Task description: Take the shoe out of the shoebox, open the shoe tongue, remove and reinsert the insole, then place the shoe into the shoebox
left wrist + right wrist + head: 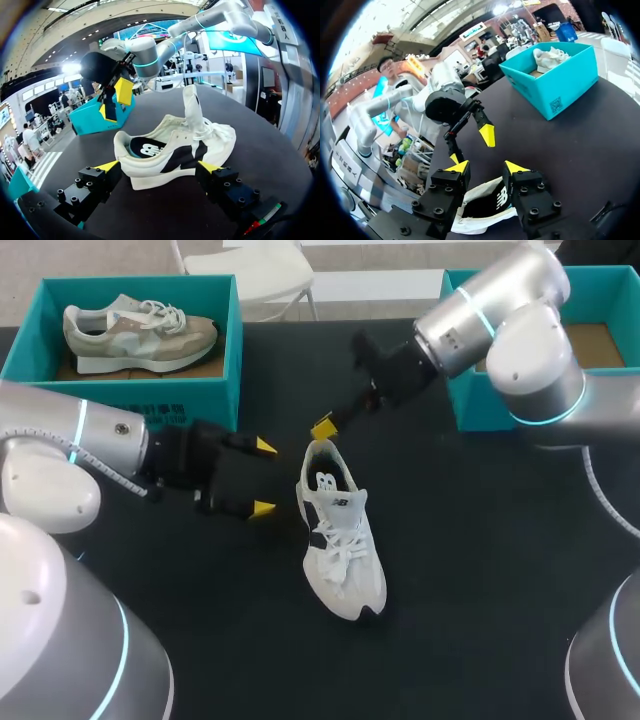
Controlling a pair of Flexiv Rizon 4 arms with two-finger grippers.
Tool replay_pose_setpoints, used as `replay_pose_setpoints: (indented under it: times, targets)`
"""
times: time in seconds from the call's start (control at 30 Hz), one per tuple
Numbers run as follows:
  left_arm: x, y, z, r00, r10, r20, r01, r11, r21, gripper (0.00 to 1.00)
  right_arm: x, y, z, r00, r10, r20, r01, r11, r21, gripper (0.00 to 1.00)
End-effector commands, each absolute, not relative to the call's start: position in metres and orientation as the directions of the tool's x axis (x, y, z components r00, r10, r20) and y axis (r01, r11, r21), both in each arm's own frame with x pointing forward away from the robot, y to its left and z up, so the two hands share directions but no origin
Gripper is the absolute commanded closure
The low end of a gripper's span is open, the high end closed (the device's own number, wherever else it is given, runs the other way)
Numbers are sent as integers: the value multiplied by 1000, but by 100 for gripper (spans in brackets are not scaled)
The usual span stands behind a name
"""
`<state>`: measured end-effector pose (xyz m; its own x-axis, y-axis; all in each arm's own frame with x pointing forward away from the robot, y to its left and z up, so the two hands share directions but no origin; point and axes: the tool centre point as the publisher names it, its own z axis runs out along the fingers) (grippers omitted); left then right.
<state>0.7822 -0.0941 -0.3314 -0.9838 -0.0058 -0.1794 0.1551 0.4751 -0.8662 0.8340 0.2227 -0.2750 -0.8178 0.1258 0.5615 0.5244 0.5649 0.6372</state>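
The white shoe (340, 535) is carrying a white logo (149, 148) on its dark insole (137, 150), clearest in the left wrist view, and a large dark letter mark (187, 156) is running across its side. The teal shoebox (215, 390) at the table's far left is showing a line of dark print (140, 410) along its front wall, too small to read. A square scan code (555, 104) is sitting on one wall in the right wrist view.
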Motion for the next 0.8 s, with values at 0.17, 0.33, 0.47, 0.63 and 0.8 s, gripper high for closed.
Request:
replay_pose_setpoints:
  times: [0.17,0.33,0.47,0.63,0.8]
  targets:
    - [775,-64,-308,-984,-5,-179,154,480,-864,0,815,204,-275,-793,237,562,594,504,626,64]
    - [775,-51,-291,-984,5,-180,160,481,-862,0,806,196,-279,-761,354,543,648,426,631,80]
    - [779,-39,-283,-983,17,-183,167,491,-855,0,803,194,-281,-727,453,516,679,363,638,100]
    - [785,-23,-276,-986,16,-168,153,512,-845,0,806,197,-275,-708,568,419,674,367,641,100]
    - [791,-10,-265,-985,7,-170,148,531,-834,0,807,198,-270,-638,691,340,709,356,609,100]
